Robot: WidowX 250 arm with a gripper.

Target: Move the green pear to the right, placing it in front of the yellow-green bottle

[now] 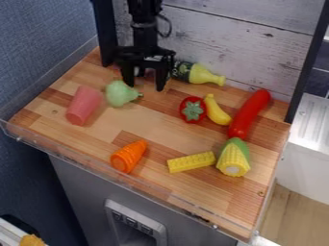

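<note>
Black hand (145, 87): spread wide | pear (120, 93): near | bottle (202, 75): dark label (182, 70), light markings

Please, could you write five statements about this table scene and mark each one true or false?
1. The banana lies beside the red fruit. True.
2. The bottle stands upright. False: it lies on its side.
3. The carrot is nearer the front edge than the green pear. True.
4. The tool is closed around the pear. False: its fingers are apart, and the pear lies near it.
5. The corn with green husk is by the long red piece's lower end. True.
</note>
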